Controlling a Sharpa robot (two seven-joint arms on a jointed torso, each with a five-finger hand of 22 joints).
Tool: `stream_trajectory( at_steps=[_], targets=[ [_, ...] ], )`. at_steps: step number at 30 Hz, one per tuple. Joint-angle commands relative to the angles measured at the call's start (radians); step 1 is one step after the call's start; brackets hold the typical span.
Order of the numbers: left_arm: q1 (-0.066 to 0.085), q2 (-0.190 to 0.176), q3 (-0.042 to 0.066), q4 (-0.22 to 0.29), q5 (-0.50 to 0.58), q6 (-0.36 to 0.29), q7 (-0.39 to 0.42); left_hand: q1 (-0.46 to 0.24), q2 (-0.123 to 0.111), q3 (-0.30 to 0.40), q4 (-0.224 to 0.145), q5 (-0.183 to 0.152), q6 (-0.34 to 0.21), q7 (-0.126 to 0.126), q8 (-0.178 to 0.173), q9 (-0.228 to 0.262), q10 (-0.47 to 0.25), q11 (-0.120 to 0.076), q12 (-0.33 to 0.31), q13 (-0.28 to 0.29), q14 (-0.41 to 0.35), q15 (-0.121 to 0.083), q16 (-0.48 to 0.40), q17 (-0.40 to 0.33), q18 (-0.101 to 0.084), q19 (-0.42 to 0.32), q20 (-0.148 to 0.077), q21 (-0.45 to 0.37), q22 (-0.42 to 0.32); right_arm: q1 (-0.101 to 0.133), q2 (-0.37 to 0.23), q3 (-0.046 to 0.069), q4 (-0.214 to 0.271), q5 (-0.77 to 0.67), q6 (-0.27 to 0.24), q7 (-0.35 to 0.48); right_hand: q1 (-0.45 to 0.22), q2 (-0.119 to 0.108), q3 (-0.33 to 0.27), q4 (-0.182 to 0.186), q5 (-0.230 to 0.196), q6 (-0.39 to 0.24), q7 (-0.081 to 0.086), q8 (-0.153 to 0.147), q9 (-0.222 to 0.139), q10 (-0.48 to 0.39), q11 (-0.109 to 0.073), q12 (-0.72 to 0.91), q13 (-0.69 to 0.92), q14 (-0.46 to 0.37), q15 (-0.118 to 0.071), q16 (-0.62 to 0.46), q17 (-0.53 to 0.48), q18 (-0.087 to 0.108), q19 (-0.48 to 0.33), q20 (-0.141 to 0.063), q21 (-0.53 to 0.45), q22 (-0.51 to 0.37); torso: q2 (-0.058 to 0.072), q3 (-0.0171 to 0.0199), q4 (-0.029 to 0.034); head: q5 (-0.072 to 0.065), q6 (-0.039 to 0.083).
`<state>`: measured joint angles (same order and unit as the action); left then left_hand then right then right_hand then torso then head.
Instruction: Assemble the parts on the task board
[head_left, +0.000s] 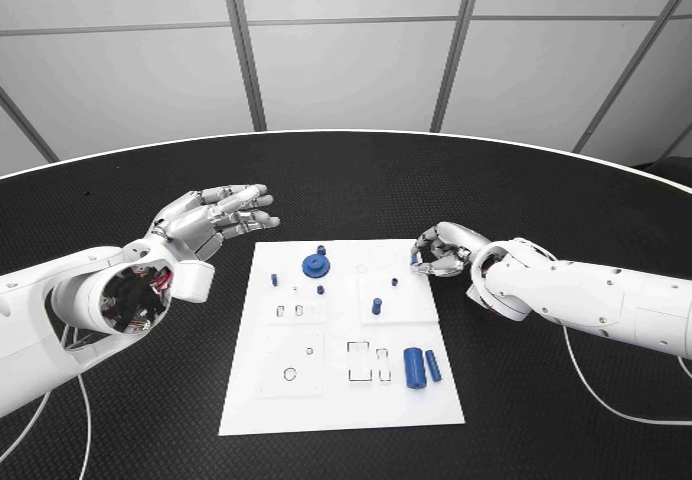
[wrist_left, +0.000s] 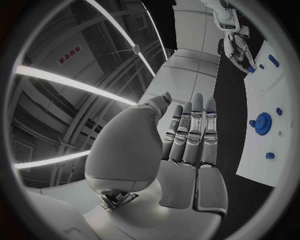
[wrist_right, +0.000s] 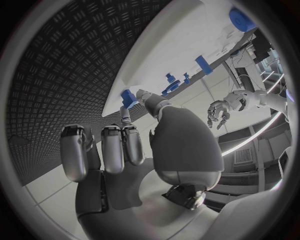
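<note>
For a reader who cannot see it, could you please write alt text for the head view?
A white task board lies mid-table between two robot hands, with small blue parts on it, including a gear and two cylinders. The right hand pinches a blue part at the board's right edge; the left hand hovers open beyond its far left corner.

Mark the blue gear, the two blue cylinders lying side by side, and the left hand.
blue gear (head_left: 315, 265): head view, centre of the gear's top face.
blue cylinders (head_left: 423, 366): head view, between the pair, on the left one's edge.
left hand (head_left: 219, 216): head view, middle of the hand.
</note>
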<state>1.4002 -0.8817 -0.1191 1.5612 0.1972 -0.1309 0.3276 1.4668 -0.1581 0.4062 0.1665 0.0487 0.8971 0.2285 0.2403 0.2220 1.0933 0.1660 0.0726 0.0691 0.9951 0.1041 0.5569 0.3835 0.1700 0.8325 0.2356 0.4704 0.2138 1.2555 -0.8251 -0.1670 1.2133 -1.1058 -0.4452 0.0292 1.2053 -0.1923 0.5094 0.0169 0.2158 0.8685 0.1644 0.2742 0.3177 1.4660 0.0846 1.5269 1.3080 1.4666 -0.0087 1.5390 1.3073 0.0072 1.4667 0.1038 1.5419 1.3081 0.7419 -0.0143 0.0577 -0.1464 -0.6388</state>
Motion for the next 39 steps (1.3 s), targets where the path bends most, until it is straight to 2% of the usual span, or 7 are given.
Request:
stream_trajectory(
  at_steps=[1, 4, 9, 17, 39],
  targets=[
    [0.000, 0.000, 0.000, 0.000, 0.000, 0.000, 0.000, -0.009, 0.000, 0.004, -0.001, 0.001, -0.008, 0.003, -0.005, 0.001, -0.009, 0.000, -0.005, 0.001, -0.007, 0.001, 0.006, 0.001, 0.011, -0.004, 0.000, 0.004, 0.001, 0.000, 0.001, 0.000, -0.003, 0.000, 0.003, -0.003, 0.000, 0.011, 0.005, -0.001, 0.001, 0.008, 0.002, 0.007, 0.001, 0.068, -0.001, 0.004, 0.222, 0.089, 0.008, 0.006, 0.194, 0.001, 0.084, 0.004, 0.004, 0.240, 0.000, 0.0009, 0.0000, -0.001, -0.003],
    [0.000, -0.001, 0.000, 0.001, 0.000, 0.000, 0.000, -0.009, 0.000, 0.004, -0.001, 0.001, -0.008, 0.003, -0.005, 0.001, -0.009, 0.000, -0.005, 0.001, -0.007, 0.001, 0.006, 0.001, 0.011, -0.004, 0.000, 0.004, 0.001, 0.000, 0.003, 0.000, -0.006, 0.000, 0.004, -0.004, 0.001, 0.011, 0.005, -0.001, 0.001, 0.010, 0.001, 0.007, 0.001, 0.068, -0.002, 0.004, 0.222, 0.089, 0.008, 0.007, 0.195, 0.001, 0.085, 0.003, 0.006, 0.241, 0.000, 0.0003, 0.0002, 0.000, -0.004],
    [0.000, -0.001, 0.000, 0.001, 0.000, -0.001, -0.001, -0.009, 0.000, 0.004, -0.001, 0.001, -0.008, 0.003, -0.005, 0.001, -0.009, 0.000, -0.005, 0.001, -0.007, 0.001, 0.006, 0.001, 0.011, -0.004, 0.000, 0.004, 0.001, 0.000, 0.005, 0.000, -0.008, 0.000, 0.005, -0.005, 0.002, 0.012, 0.006, -0.001, 0.001, 0.011, 0.001, 0.008, 0.001, 0.068, -0.002, 0.005, 0.222, 0.089, 0.008, 0.007, 0.196, 0.001, 0.085, 0.003, 0.006, 0.242, 0.000, 0.0014, -0.0013, 0.001, -0.005],
    [0.000, -0.002, 0.000, 0.002, 0.000, 0.000, -0.001, -0.009, 0.000, 0.004, -0.001, 0.001, -0.008, 0.003, -0.005, 0.001, -0.009, 0.000, -0.005, 0.001, -0.007, 0.001, 0.006, 0.001, 0.011, -0.004, 0.000, 0.004, 0.001, 0.000, 0.007, 0.000, -0.010, 0.000, 0.004, -0.008, 0.003, 0.016, 0.009, -0.002, 0.002, 0.015, 0.000, 0.010, 0.002, 0.070, -0.003, 0.007, 0.224, 0.089, 0.007, 0.007, 0.197, 0.000, 0.086, 0.003, 0.007, 0.243, 0.000, 0.0011, 0.0001, 0.001, -0.008],
    [0.000, -0.004, 0.000, 0.003, 0.000, 0.000, -0.001, -0.009, 0.000, 0.004, -0.001, 0.001, -0.008, 0.003, -0.005, 0.001, -0.009, 0.000, -0.005, 0.001, -0.007, 0.001, 0.006, 0.001, 0.011, -0.004, 0.000, 0.004, 0.001, 0.000, 0.015, 0.000, -0.017, 0.000, 0.013, -0.017, 0.013, 0.043, 0.028, -0.006, 0.007, 0.051, -0.015, 0.027, 0.007, 0.077, -0.016, 0.014, 0.231, 0.090, -0.001, 0.009, 0.202, -0.002, 0.091, -0.004, 0.013, 0.248, 0.000, 0.0018, -0.0005, 0.004, -0.017]
  ],
)
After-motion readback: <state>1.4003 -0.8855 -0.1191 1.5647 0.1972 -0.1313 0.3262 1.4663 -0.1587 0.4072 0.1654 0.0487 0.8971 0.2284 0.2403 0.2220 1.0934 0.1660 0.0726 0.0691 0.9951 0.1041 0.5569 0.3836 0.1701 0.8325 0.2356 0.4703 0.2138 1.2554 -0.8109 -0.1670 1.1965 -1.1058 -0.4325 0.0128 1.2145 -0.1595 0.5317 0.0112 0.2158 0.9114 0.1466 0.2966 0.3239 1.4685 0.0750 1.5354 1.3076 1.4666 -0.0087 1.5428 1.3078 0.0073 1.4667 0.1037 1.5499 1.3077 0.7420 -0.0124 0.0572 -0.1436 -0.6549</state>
